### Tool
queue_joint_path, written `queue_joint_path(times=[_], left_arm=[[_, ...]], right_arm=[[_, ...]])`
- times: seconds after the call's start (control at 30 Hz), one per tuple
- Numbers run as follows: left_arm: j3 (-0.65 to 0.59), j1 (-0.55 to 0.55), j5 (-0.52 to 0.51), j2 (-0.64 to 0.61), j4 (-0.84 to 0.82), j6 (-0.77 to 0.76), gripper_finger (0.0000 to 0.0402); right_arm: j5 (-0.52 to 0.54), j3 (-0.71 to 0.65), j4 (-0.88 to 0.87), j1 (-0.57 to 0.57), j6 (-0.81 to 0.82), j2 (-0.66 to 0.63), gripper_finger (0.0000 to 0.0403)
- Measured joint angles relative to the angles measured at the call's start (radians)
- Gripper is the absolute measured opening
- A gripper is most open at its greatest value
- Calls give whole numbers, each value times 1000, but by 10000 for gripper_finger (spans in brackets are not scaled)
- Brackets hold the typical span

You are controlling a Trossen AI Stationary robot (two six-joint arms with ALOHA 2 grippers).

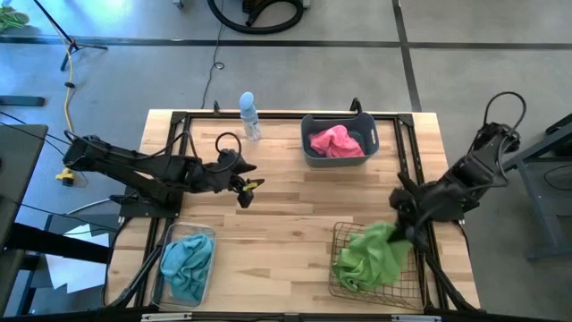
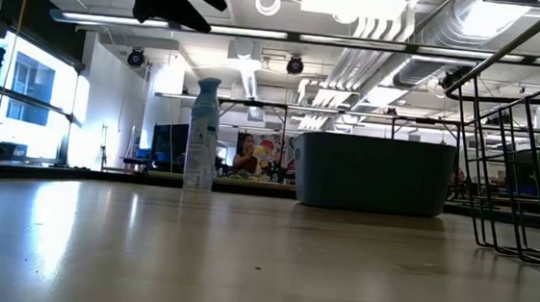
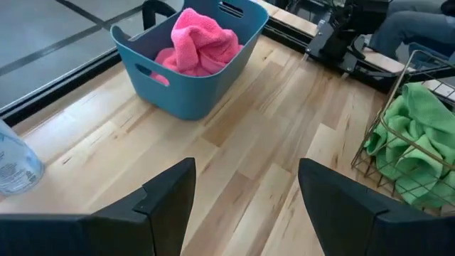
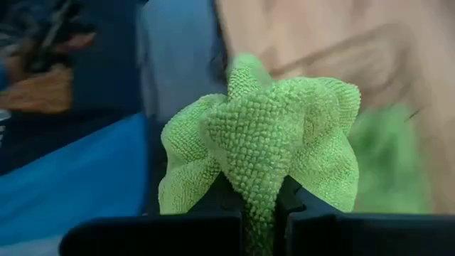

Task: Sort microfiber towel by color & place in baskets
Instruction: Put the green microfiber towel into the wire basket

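Note:
My right gripper (image 1: 404, 234) is shut on a lime green towel (image 1: 380, 246) above the right side of the dark wire-mesh basket (image 1: 344, 234) at the table's near right. Green cloth (image 3: 412, 142) fills that basket. A pink towel (image 1: 335, 141) lies bunched in the grey-blue tub (image 1: 368, 152) at the far edge. A teal-blue towel (image 1: 186, 261) lies in the clear bin (image 1: 207, 234) at the near left. My left gripper (image 3: 245, 192) is open and hovers over bare wood left of the table's middle (image 1: 246, 190), holding nothing. My right gripper pinches a bunched fold of the green towel (image 4: 259, 192) between its two fingers, several layers gathered together. The cloth puffs out beyond the fingertips (image 4: 213, 220). In the high view the towel trails from the gripper down into the wire basket, slack.
A small clear bottle with a blue top (image 1: 249, 114) stands at the far edge, left of the tub. A dark frame (image 1: 268, 114) runs around the table's rim. Bare wood (image 1: 304, 215) lies open between the three containers.

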Motion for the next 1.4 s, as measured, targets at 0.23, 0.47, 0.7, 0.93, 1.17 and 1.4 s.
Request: queue_joint_path(times=[0.23, 0.47, 0.7, 0.93, 1.17, 1.4], left_arm=[[-5, 0, -7, 0, 18, 0, 237], [-5, 0, -7, 0, 17, 0, 237], [-5, 0, -8, 0, 15, 0, 237], [-5, 0, -8, 0, 15, 24, 237], [-5, 0, -8, 1, 15, 25, 237], [-5, 0, -8, 1, 14, 26, 237]], right_arm=[[-35, 1, -103, 168, 350, 26, 1], [11, -54, -160, 235, 707, 64, 1], [143, -175, 27, 273, 917, 111, 3], [157, -287, 130, 272, 1051, 178, 3], [109, -314, 163, 228, 1060, 258, 5], [103, -314, 180, 198, 1053, 340, 5]])
